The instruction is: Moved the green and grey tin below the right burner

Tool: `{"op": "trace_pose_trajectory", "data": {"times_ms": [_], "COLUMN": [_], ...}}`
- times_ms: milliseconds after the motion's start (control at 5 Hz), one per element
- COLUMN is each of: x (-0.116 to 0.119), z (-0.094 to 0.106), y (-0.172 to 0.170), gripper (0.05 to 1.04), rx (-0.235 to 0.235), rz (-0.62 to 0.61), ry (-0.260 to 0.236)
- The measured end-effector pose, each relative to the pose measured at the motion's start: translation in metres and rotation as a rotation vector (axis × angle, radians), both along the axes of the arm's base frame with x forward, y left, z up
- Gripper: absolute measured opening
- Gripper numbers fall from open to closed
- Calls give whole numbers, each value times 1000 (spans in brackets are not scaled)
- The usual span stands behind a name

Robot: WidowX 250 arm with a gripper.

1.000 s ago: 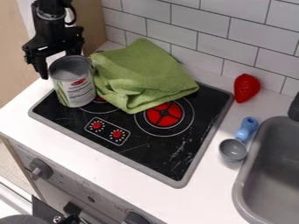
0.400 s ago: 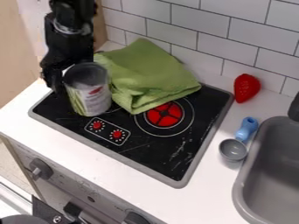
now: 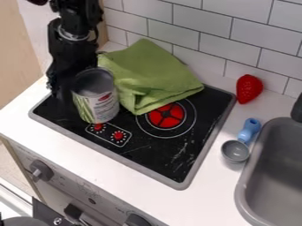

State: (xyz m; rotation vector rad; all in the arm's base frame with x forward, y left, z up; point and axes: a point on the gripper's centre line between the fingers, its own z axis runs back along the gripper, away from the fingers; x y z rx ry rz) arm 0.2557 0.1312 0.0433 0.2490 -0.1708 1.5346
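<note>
Now that the tin (image 3: 97, 100) has shifted right and nearer, I'm closer to target; can't tell if hand (image 3: 66, 89) is spread or pinching.

Arm (image 3: 73, 26) cut off by top edge, 11 o'clock; dark red object (image 3: 38, 1) beside it also cut, can't be identified. Gripper (image 3: 65, 93) partly hidden behind tin (image 3: 96, 99), 10 o'clock, outline lost against dark stove (image 3: 159, 154). Stove's back edge partly covered by cloth (image 3: 147, 75). Sink (image 3: 250, 176) cropped, 4 o'clock; black fixture (image 3: 298, 109) cropped, 3 o'clock. Bottom knob (image 3: 137, 220) cropped, 6 o'clock. Tin's small print can't be read.
</note>
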Motion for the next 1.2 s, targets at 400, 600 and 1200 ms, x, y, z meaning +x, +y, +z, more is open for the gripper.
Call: {"op": "trace_pose_trajectory", "data": {"times_ms": [400, 600, 1200], "x": [0, 2, 8], "z": [-3, -4, -5], "y": [-32, -40, -85], "gripper": [999, 999, 999], "rx": [-20, -41, -34], "rz": [16, 23, 50], "ry": [-50, -83, -118]}}
